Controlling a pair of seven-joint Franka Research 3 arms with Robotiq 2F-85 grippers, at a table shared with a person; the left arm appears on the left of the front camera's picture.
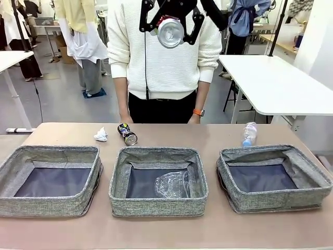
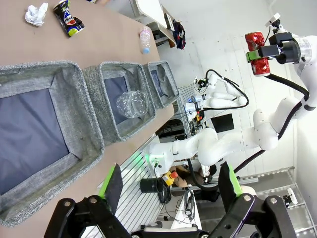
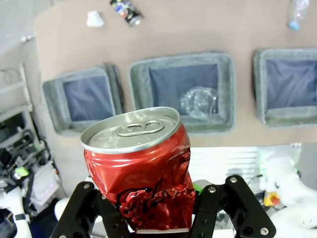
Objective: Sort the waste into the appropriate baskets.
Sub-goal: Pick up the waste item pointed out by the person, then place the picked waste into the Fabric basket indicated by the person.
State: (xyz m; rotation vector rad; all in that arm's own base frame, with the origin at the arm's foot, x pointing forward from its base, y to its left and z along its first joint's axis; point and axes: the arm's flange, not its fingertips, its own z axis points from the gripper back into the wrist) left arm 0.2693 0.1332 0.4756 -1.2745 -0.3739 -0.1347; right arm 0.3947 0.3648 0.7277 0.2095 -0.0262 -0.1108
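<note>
**Right arm carrying the can over the baskets.** The right tool (image 1: 170,29), clenched on the crushed red can (image 3: 138,168), hangs high above the surface (image 1: 218,232), on the near-edge side of the three baskets. We read the can's long axis as running level across the fingers, lid outward, aimed toward the far edge. The left basket (image 3: 79,75) and right basket (image 3: 258,87) flank that line toward the left and right edges.

In our judgement, the coming release turns on which basket the tool is carried over; the middle basket already holds the clear cup (image 1: 173,185). The left tool (image 2: 171,183) is released, grasping nothing, raised beside the left basket. The dark can (image 1: 127,134), paper wad (image 1: 101,135) and bottle (image 1: 250,134) lie along the far edge.

The front view gives the can's bottom face-on. The right wrist view adds the crumpled wall and the baskets beyond. The left wrist view gives the can's height side-on.
</note>
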